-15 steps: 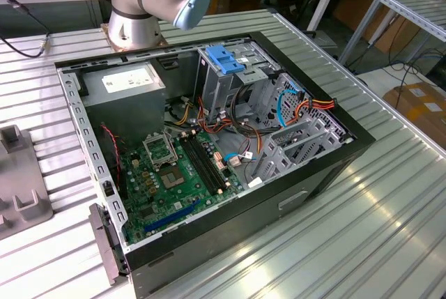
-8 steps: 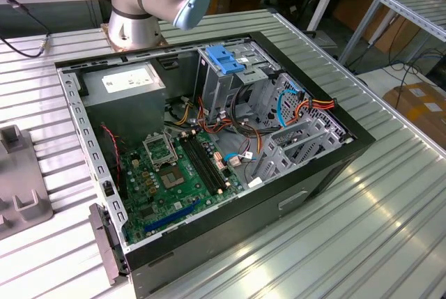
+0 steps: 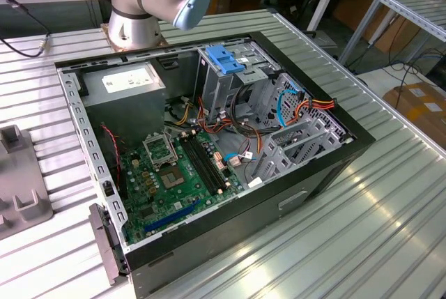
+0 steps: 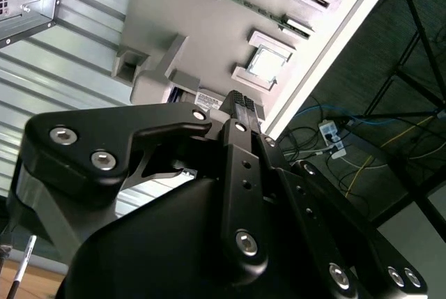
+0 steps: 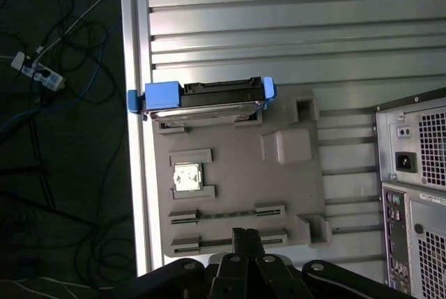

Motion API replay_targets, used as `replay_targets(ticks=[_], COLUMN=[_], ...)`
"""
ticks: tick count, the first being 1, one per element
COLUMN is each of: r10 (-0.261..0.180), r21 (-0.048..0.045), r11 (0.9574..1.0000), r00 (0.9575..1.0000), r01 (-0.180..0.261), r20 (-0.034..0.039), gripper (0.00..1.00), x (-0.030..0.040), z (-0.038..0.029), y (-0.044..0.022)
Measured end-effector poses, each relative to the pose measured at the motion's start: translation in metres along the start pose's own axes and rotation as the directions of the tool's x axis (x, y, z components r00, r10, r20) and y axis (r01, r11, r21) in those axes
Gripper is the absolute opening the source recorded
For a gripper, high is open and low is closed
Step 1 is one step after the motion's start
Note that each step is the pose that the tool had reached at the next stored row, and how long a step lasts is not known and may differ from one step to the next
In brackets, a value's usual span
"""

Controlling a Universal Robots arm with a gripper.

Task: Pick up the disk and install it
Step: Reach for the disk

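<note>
Tool (image 5: 246,233) closed empty above grey tray (image 5: 230,173) holding the disk (image 5: 205,101), computer case (image 5: 418,201) beside

The black gripper (image 4: 242,107) is hanging over a grey tray (image 4: 209,34) with its fingers pressed together. The tray is lying on a ribbed metal table (image 4: 77,69). Cables (image 4: 333,139) are lying on the dark floor.

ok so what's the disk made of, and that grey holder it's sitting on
Disk: grey metal body by the look, with a dull sheen and a bright glint along its edge. Its blue rails look like moulded plastic, with saturated, even colour. Grey holder: matte, uniform grey with moulded pockets, probably plastic, though painted metal can't be ruled out.
</note>
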State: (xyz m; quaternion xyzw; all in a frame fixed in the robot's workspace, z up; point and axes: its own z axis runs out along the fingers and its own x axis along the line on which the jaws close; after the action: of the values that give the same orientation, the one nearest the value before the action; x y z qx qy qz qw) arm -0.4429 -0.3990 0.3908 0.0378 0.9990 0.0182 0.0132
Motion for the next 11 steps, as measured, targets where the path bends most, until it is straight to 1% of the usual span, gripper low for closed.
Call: replay_targets(ticks=[1, 11], r10=[0.0, 0.0], r21=[0.0004, 0.0012], r11=[1.0, 1.0], r00=[1.0, 1.0], r01=[0.0, 0.0], r20=[0.0, 0.0], gripper=[0.1, 0.1], x=[0.0017, 0.0049], z=[0.0, -0.0001], y=[-0.0001, -0.0004])
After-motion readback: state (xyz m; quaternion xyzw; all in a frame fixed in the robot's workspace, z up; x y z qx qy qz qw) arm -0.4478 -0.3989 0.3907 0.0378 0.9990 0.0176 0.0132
